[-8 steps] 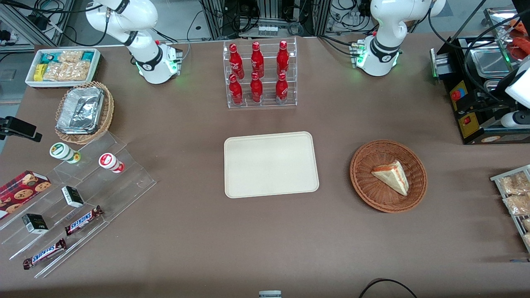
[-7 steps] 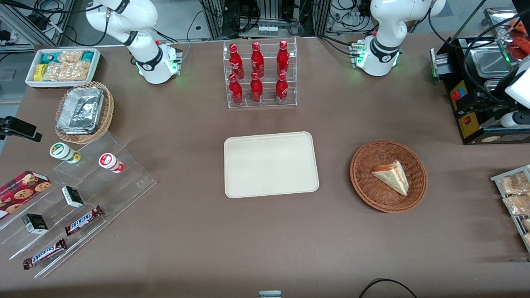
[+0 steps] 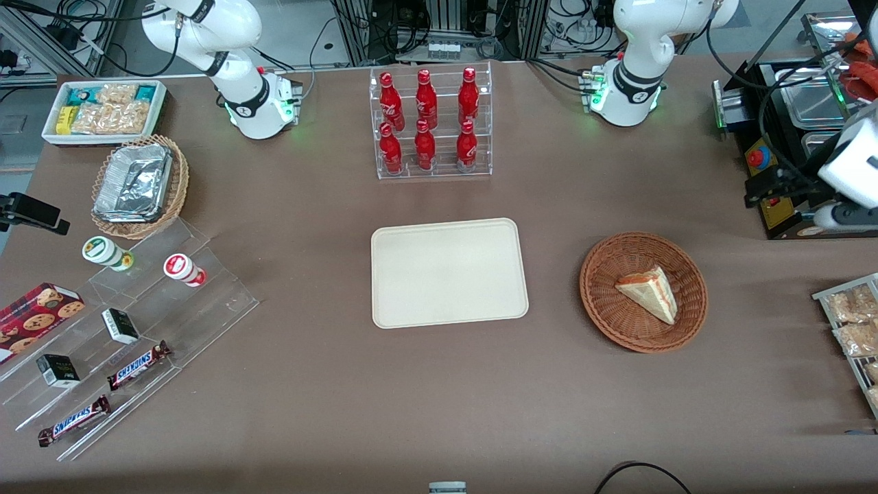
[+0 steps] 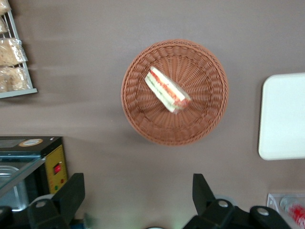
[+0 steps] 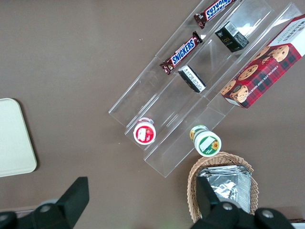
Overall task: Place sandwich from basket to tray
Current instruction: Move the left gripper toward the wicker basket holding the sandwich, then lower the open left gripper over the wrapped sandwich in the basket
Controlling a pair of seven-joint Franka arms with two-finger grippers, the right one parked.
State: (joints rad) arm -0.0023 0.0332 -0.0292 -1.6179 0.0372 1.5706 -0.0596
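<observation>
The sandwich (image 3: 649, 293) (image 4: 167, 90), a pale bread wedge with red and green filling at its edge, lies in the round reddish-brown wicker basket (image 3: 603, 302) (image 4: 205, 119). The cream tray (image 3: 449, 272) (image 4: 283, 117) lies flat beside the basket, toward the parked arm's end, with nothing on it. My gripper (image 3: 826, 214) (image 4: 138, 191) hangs high over the table's edge at the working arm's end, off to the side of the basket and farther from the front camera than it. Its fingers (image 4: 71, 191) stand wide apart with only bare table between them.
A black machine with a yellow panel (image 3: 778, 199) (image 4: 52, 167) stands right beside my gripper. A wire rack of snack bags (image 3: 850, 322) (image 4: 14, 57) sits at the table's edge past the basket. A clear rack of red bottles (image 3: 429, 123) stands farther from the camera than the tray.
My gripper has shifted a little toward the basket and come lower in the front view. Sandwich, basket and tray have not moved.
</observation>
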